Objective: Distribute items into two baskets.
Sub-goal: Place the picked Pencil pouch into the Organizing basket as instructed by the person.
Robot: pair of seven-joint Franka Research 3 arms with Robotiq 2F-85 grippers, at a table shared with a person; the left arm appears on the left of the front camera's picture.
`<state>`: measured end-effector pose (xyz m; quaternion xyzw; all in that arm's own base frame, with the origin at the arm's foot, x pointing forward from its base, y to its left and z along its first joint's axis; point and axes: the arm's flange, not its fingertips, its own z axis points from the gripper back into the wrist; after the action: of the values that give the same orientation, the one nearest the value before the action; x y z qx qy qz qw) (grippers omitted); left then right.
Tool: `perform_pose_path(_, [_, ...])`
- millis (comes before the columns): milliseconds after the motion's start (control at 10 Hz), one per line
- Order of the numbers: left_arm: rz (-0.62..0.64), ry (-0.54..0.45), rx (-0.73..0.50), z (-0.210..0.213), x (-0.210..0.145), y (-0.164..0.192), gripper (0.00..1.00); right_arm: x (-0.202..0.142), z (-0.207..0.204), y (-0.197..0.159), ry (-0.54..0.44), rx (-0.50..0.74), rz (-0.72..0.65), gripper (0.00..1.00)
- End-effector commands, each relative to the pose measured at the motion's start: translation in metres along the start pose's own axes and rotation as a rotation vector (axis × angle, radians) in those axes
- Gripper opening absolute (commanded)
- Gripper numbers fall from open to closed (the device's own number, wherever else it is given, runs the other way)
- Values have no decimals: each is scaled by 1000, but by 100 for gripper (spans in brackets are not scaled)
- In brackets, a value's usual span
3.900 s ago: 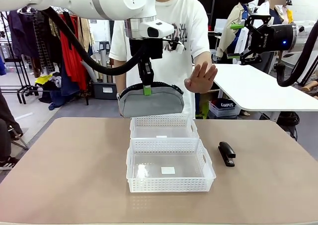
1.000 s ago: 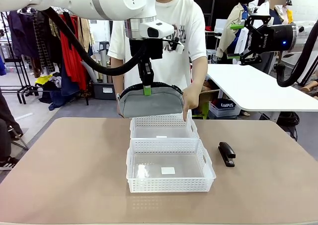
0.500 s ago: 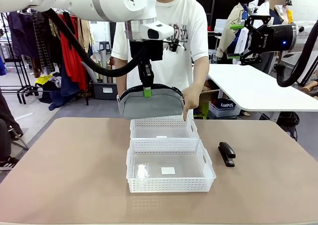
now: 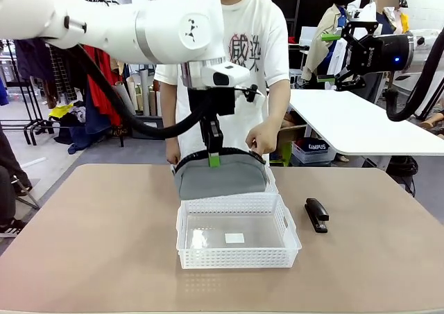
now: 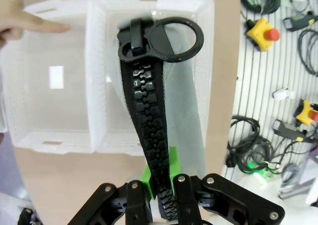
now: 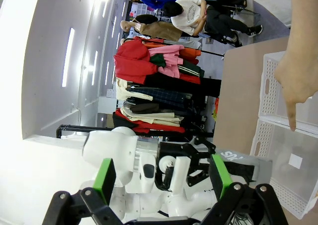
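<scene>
Fingers [image 5: 136,205] of the left gripper [image 4: 214,160] were pinched tight on the black zipper of the soft grey pouch [image 4: 220,177], dangling just above the baskets and hiding most of the far basket [image 4: 272,182]. Up close, the left wrist view caught chunky zipper teeth, a ring pull [image 5: 171,32] and lattice walls, with a person's hand [image 5: 22,17] pointing over one tray. The right gripper [image 4: 330,57] sat high, pads spread wide. The stapler [image 4: 316,215] lay beside the near basket [image 4: 236,257].

The left arm [image 4: 139,23] reaches across the middle with its wrist turned straight down, and the left gripper [image 4: 214,159] has its jaws clamped on the zipper edge of the grey pouch [image 4: 220,179]. The right gripper [image 4: 330,57] is held high at the side, jaws wide apart. The person's hand [image 4: 262,135] seems to point one finger downward.
</scene>
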<state>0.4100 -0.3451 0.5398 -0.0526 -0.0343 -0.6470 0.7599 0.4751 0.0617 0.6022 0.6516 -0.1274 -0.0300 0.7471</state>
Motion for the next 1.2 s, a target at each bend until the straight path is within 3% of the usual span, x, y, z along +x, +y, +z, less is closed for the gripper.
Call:
perform_pose_path(0, [-10, -11, 3, -15, 0, -19, 0, 0, 0, 1, 1, 3, 10, 100])
perform_pose_path(600, [-40, 79, 29, -78, 19, -17, 0, 0, 0, 1, 1, 3, 10, 100])
perform_pose_path(1100, [-48, 86, -3, -88, 20, -13, 0, 0, 0, 1, 1, 3, 10, 100])
